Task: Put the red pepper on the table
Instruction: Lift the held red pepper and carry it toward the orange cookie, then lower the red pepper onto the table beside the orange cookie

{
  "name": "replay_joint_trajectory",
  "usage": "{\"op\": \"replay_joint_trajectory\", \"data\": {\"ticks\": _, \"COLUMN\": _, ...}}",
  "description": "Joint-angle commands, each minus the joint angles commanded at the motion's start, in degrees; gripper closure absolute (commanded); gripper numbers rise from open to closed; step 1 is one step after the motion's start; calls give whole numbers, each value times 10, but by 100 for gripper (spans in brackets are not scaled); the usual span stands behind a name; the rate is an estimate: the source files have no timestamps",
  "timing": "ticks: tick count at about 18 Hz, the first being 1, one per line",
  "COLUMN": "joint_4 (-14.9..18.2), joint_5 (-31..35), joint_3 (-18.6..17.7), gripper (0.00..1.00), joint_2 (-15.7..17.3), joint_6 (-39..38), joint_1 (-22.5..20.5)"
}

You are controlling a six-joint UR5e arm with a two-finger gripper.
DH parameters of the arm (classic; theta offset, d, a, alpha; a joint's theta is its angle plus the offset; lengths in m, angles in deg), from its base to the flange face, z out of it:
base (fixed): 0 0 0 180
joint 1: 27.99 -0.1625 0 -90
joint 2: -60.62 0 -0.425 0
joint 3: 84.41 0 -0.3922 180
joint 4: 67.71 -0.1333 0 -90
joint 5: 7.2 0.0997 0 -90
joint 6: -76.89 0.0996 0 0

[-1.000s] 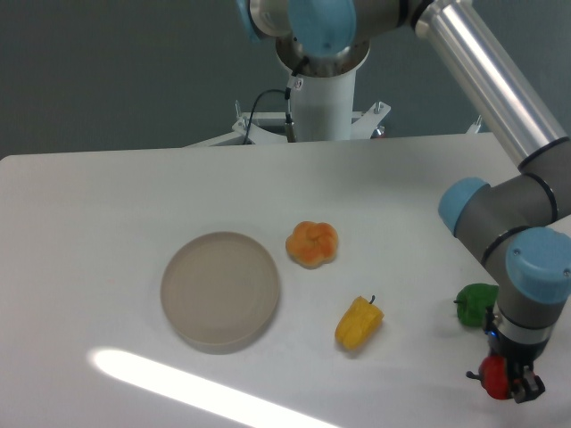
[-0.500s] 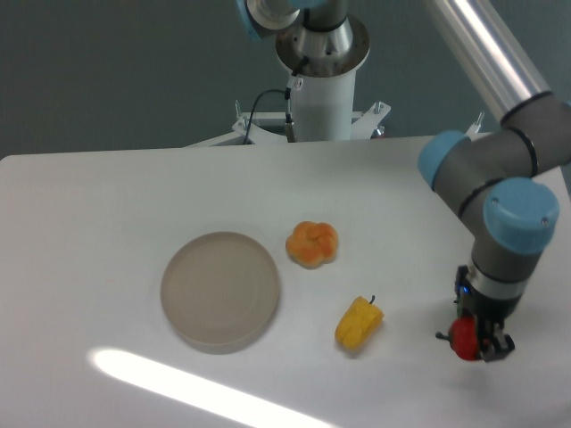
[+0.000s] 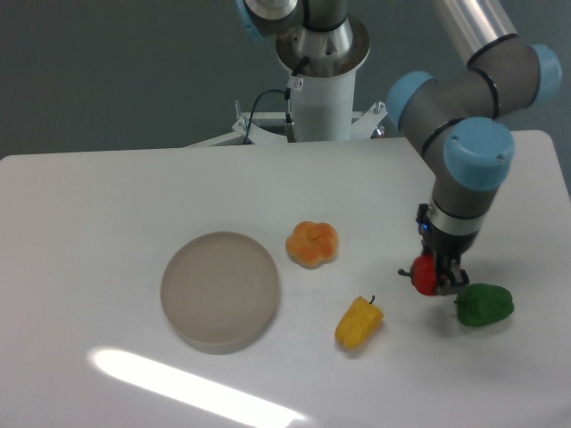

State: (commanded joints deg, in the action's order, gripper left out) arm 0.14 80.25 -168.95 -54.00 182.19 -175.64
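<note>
My gripper (image 3: 434, 275) points down over the right part of the white table (image 3: 107, 205) and is shut on the small glossy red pepper (image 3: 424, 274). The pepper hangs well above the tabletop, not touching it. It hangs between the yellow pepper (image 3: 359, 324) on its left and the green pepper (image 3: 484, 304) close on its right.
An orange lobed pepper (image 3: 312, 243) lies near the table's middle. A round beige-grey plate (image 3: 220, 289) stands to its left. The robot's base column (image 3: 319, 94) rises at the table's far edge. The arm's elbow (image 3: 464, 116) hangs above the right side.
The gripper has carried the red pepper from the front right corner up and to the left, past the green pepper, which is now uncovered on its right.
</note>
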Motion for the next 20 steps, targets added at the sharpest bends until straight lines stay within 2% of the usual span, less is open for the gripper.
{"op": "replay_joint_trajectory", "data": {"ticks": 4, "joint_4": -3, "joint_5": -1, "joint_3": -37, "gripper": 55, "joint_2": 18, "joint_6": 4, "joint_1": 2}}
{"op": "replay_joint_trajectory", "data": {"ticks": 8, "joint_4": -48, "joint_5": -6, "joint_3": -81, "gripper": 56, "joint_2": 22, "joint_6": 62, "joint_1": -4}}
{"op": "replay_joint_trajectory", "data": {"ticks": 12, "joint_4": -54, "joint_5": -28, "joint_3": -108, "gripper": 56, "joint_2": 26, "joint_6": 102, "joint_1": -12}}
{"op": "replay_joint_trajectory", "data": {"ticks": 16, "joint_4": -60, "joint_5": -30, "joint_3": -142, "gripper": 56, "joint_2": 43, "joint_6": 123, "joint_1": -17}}
{"op": "replay_joint_trajectory", "data": {"ticks": 20, "joint_4": -65, "joint_5": -51, "joint_3": -155, "gripper": 56, "joint_2": 43, "joint_6": 127, "joint_1": -17}}
